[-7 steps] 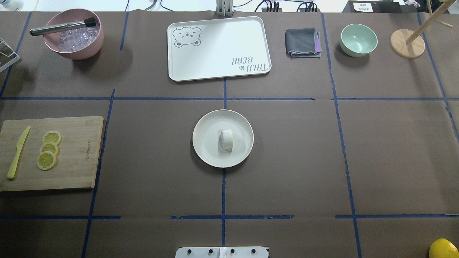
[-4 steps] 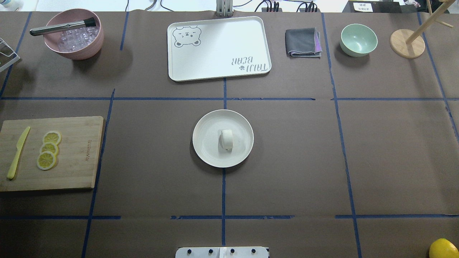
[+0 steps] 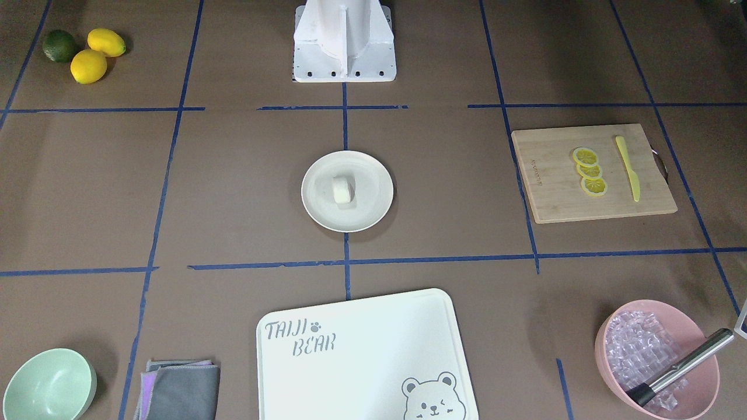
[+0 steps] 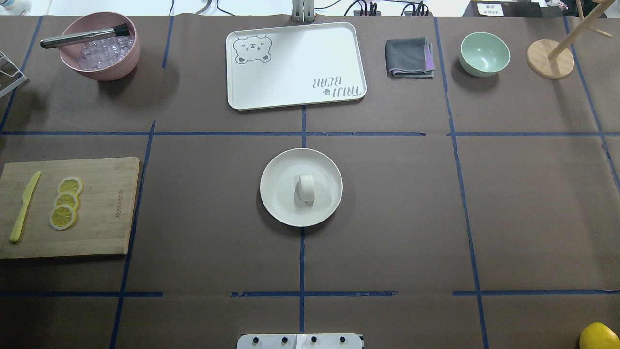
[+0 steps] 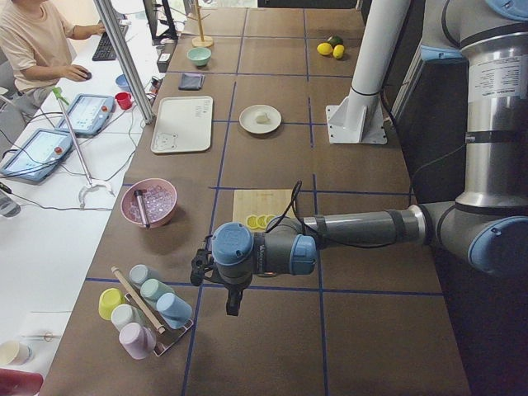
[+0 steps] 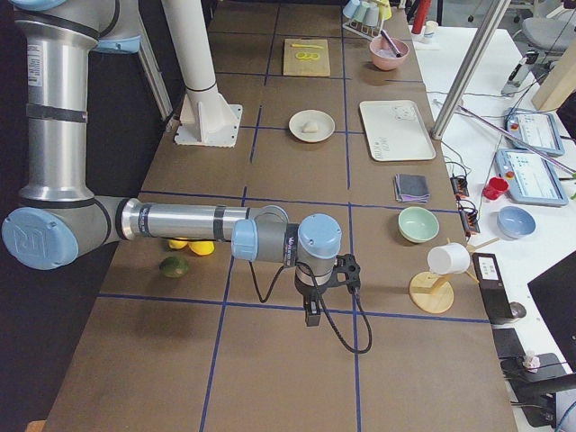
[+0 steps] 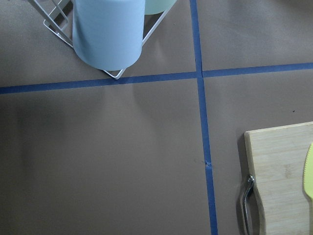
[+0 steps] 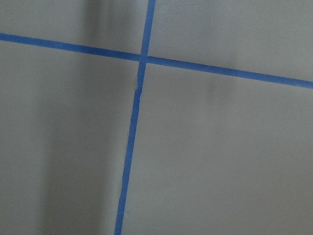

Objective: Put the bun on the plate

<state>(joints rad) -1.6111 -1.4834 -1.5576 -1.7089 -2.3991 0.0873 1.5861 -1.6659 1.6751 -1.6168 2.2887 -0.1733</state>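
Brown paper gridded with blue tape covers the counter (image 4: 411, 218). At its middle the bun (image 4: 306, 188) sits on the plate (image 4: 278, 203), close to the centre. My left arm (image 5: 355, 227) and right arm (image 6: 180, 220) hang over opposite ends, well apart from the plate. Whether either arm's jaws are spread or pressed together I cannot tell.

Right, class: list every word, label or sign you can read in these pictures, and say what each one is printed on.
"TAIJI BEAR": on the white bear-printed board, next to a small paw mark; it appears upside down in the overhead view.
Small print along one edge of the bamboo cutting board: too small to read.
Dark print on the white label beyond the table's far edge: too blurred to read.
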